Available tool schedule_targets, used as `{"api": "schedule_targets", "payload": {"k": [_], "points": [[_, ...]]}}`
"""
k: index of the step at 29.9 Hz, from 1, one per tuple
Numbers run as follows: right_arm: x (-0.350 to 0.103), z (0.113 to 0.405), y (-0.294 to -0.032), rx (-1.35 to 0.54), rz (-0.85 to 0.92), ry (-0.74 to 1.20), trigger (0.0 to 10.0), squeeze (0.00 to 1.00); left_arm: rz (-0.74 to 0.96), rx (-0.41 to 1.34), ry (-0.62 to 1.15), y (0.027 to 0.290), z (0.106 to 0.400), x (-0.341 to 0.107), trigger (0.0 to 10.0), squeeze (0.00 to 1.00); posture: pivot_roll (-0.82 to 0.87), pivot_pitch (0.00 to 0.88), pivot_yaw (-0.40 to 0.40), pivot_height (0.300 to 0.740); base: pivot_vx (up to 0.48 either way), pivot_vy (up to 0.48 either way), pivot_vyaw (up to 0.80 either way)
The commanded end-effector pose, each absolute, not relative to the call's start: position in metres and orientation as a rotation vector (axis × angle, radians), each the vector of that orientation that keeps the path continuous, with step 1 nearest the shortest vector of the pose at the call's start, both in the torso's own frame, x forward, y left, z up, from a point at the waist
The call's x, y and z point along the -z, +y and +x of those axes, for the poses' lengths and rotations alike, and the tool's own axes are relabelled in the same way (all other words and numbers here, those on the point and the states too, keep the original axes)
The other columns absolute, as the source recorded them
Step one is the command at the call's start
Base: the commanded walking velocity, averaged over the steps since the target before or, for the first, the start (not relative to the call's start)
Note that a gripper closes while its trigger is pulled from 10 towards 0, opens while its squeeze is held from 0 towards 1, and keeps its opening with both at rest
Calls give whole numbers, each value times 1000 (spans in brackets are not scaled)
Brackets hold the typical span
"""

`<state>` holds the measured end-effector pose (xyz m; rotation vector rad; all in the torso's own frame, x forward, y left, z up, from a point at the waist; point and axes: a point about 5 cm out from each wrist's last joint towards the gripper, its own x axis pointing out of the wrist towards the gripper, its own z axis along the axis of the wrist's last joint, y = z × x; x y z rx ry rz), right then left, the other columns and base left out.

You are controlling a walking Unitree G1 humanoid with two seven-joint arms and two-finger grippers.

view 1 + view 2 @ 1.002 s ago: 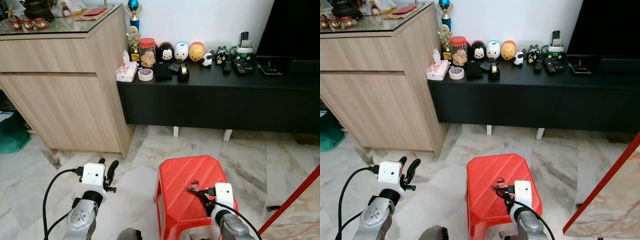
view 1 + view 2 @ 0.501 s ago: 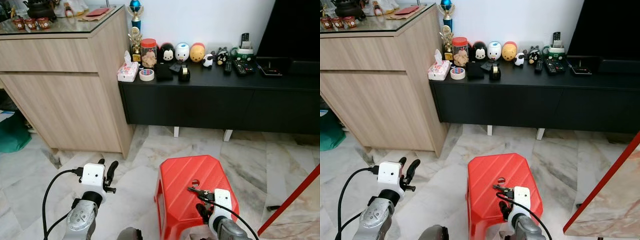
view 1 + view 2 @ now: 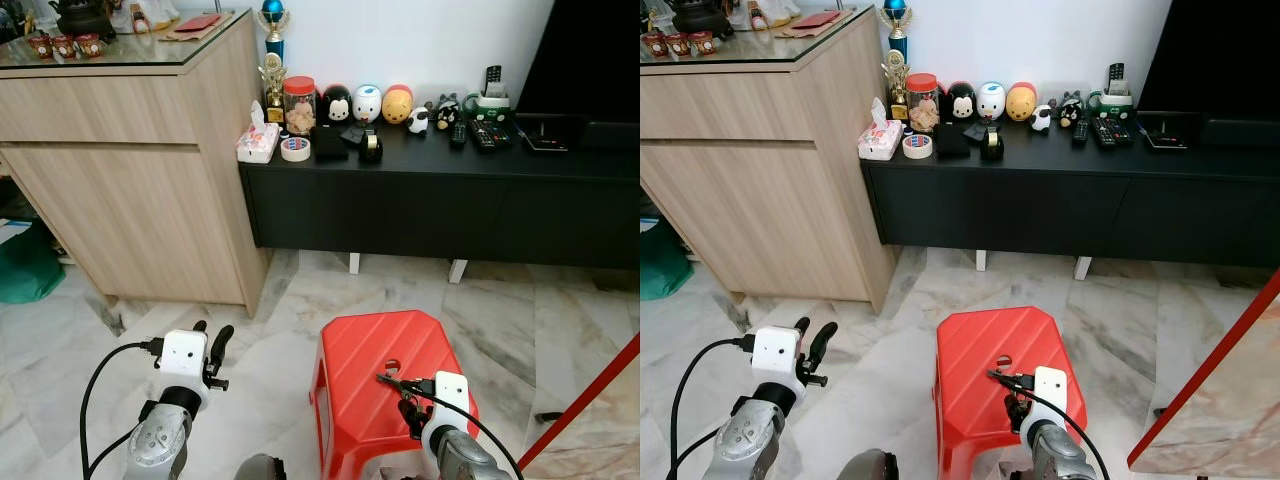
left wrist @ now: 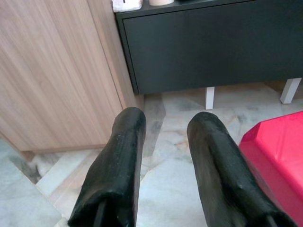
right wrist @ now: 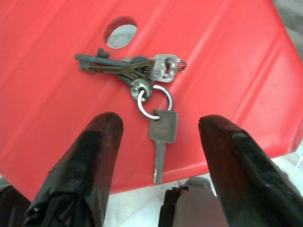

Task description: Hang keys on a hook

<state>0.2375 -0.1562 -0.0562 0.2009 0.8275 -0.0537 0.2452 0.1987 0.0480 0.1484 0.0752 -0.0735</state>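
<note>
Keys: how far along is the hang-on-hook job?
Early stage. Done: only the approach; the right tool is open above the keys, which lie on the red stool near its round hole. In hand: nothing; the fingers straddle the ring's lone key without touching. The left tool is open and idle over the floor. Left: grasp, lift, carry and hang; no hook shows in any view.

Stool [image 3: 385,385] — bright red, diagonal ribbing across top. Keys [image 5: 142,85] — dull silver and dark grey metal, on silver ring. Gripper fingers [image 5: 90,165] seen black, wrist housings white, arms silver. Floor [image 3: 270,330] — pale grey-white marble, darker veining. Cabinet [image 3: 130,160] finished in light wood grain; low sideboard [image 3: 440,200] matte black. Wall white.
</note>
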Motion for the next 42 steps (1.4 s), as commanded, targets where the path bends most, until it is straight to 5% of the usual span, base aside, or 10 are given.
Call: {"api": "schedule_targets", "payload": {"k": [1, 42], "points": [[54, 241, -156, 55, 193, 821, 10000, 0, 175, 82, 69, 200, 244, -52, 10000, 0, 82, 25, 18, 641, 0, 0, 0], [44, 255, -150, 72, 239, 765, 10000, 0, 197, 77, 58, 198, 213, -76, 10000, 0, 133, 171, 18, 641, 0, 0, 0]]}}
